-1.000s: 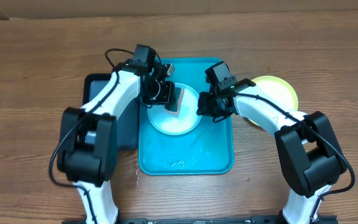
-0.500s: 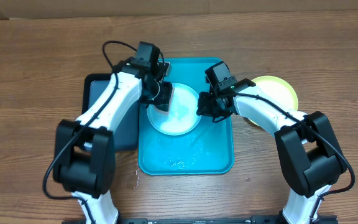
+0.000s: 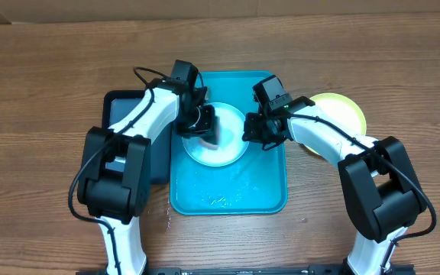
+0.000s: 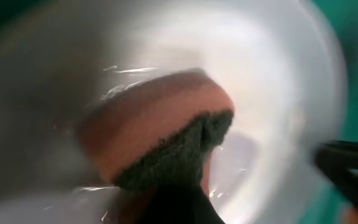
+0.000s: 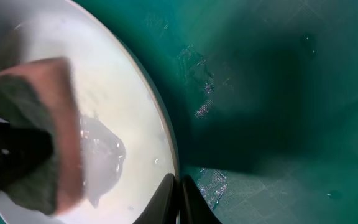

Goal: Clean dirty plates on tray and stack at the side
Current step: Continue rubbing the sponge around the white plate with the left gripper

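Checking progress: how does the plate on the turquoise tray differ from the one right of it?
The pale plate lies in the turquoise tray; the yellow-green plate sits on the table beside it. The pale plate is wet, with the left gripper pressing a sponge on it and the right gripper pinching its rim; the yellow-green plate is not held. Both are round and shallow.

Plate (image 3: pixel 228 149) in tray (image 3: pixel 228 191), second plate (image 3: pixel 344 111) right outside.

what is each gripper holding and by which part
The left gripper pinches a sponge by the end nearest its wrist, with the free end on the plate. The right gripper clamps that plate's rim at its right edge.
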Available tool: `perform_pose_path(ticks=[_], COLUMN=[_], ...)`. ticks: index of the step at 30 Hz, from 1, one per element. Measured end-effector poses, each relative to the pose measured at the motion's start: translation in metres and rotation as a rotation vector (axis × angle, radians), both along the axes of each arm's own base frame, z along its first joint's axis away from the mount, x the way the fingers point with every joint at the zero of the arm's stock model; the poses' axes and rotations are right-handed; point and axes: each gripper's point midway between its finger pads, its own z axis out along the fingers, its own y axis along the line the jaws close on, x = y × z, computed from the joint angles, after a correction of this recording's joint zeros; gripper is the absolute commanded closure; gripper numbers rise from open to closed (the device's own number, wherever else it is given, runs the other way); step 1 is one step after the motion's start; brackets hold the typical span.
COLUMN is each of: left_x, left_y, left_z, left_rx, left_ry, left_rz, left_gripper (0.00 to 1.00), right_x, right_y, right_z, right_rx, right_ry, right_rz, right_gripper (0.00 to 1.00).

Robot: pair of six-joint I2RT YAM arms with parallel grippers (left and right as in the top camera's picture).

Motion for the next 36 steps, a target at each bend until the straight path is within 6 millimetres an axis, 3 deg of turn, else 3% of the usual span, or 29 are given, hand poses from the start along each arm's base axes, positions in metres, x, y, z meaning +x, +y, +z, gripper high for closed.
perform_pose_path(ticks=[4,7,14,26,31,36], left_x=[-0.003,-0.004,0.007,-0.015,-0.015,-0.015], left_y=[-0.027,-0.03,-0.005,0.048,0.054,0.044], left_z=[0.009,0.02,0.037,0.004,-0.004,-0.008], left_rx=[-0.182,-0.242,-0.159,0.378,0.4,0.315], left_ry=[0.033,0.063,0.056,0.043,0.03,0.004], left_rz=[-0.026,-0.021,0.032,0.059,0.109,0.118], left_gripper=[0.96,0.96,0.96,0.96,0.96,0.96], right_x=[0.0,0.0,0.0,0.0,0.0,0.0], right_y=[0.001,0.001,0.002,0.002,0.003,0.002], right_z=[0.0,0.0,0.001,0.001,0.001,0.001], right_rx=[0.003,0.005,0.007,0.009,0.01,0.006], right_ry=[-0.001,0.0,-0.002,-0.001,-0.002,-0.002], right_rz=[0.002,0.003,0.003,0.005,0.005,0.004], right_gripper=[0.96,0.96,0.96,0.96,0.96,0.96])
